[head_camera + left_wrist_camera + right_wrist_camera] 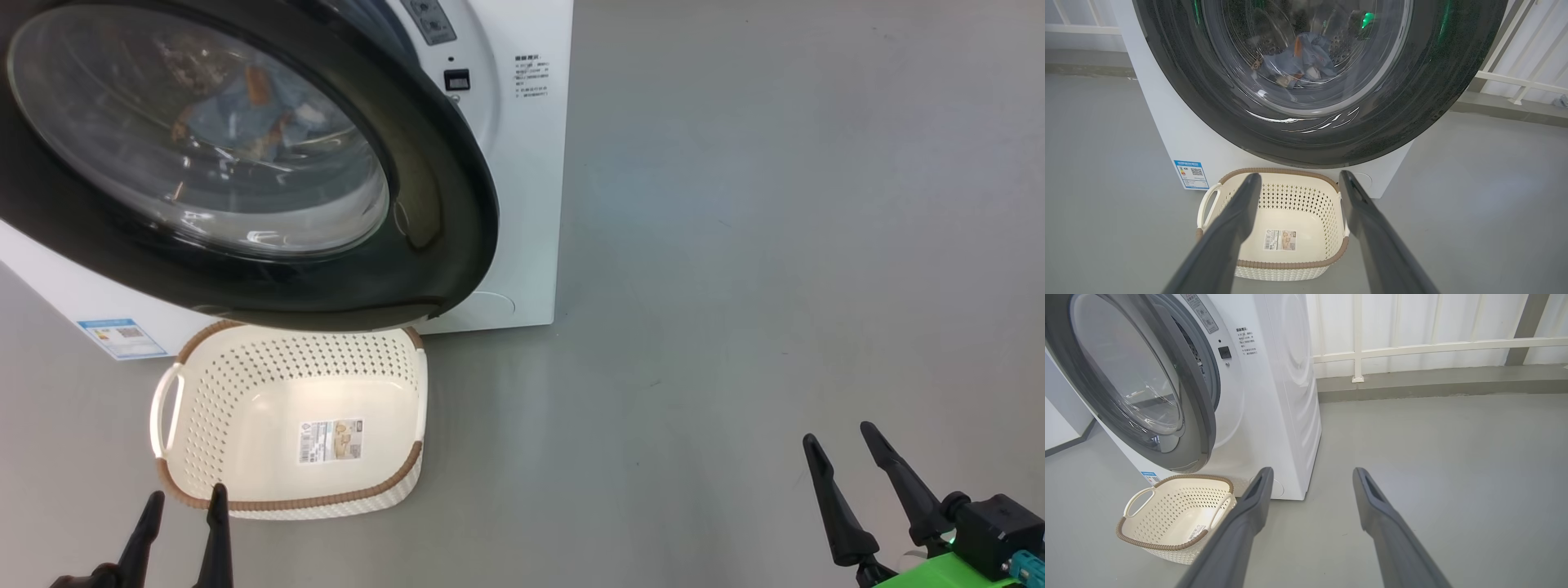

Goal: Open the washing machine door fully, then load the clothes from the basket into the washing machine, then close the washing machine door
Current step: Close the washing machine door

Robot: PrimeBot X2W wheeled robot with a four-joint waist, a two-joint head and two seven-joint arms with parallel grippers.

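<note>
Before washing machine point(522, 204), on grey floor point(735, 245): empty basket point(245, 384). Clothes point(237, 114) inside, seen through glass of door point(441, 229), ajar. Left gripper point(186, 492) and right gripper point(838, 433) low, fingers apart, empty. Advisable: press black rim squarely near latch side.

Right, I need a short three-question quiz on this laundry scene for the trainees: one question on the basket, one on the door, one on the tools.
1. Short answer: apart from its paper label, what lies in the basket?
2. True or false: the washing machine door is shut flush against the washing machine.
3. Pick one: the left tool and right tool are A) both open and empty, B) both shut on the basket's rim, C) one open, one shut.
Key: 1. Nothing; the clothes show through the door glass, inside the machine. 2. False; it stands ajar. 3. A.
</note>
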